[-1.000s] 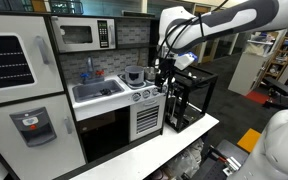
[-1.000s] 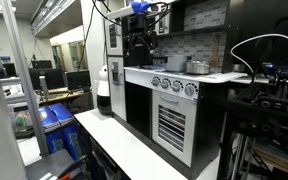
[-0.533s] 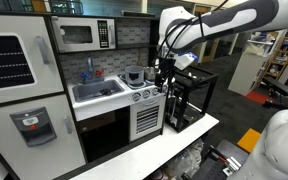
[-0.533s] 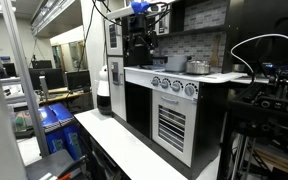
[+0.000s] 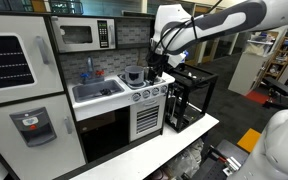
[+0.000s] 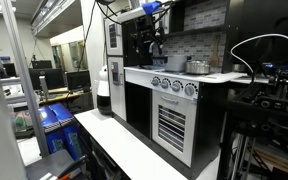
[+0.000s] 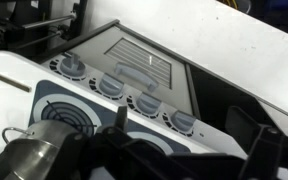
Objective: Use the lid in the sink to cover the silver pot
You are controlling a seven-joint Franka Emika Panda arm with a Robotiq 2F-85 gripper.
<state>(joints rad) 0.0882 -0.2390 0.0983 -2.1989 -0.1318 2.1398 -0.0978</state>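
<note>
Pincer (image 5: 155,66), fully open, hung just beside the silver pot (image 5: 134,75), sink (image 5: 96,93) beyond the pot; a low sweep sinkward risked clipping and shifting the pot.

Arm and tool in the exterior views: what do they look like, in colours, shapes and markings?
The arm has smooth, rounded white links. The tool at its end is black and blocky. A blue patch shows near the wrist. Any markings are too small to tell.

One silver pot (image 5: 135,75); one sink (image 5: 85,92); four stove knobs (image 7: 109,87); one microwave (image 5: 82,35)
</note>
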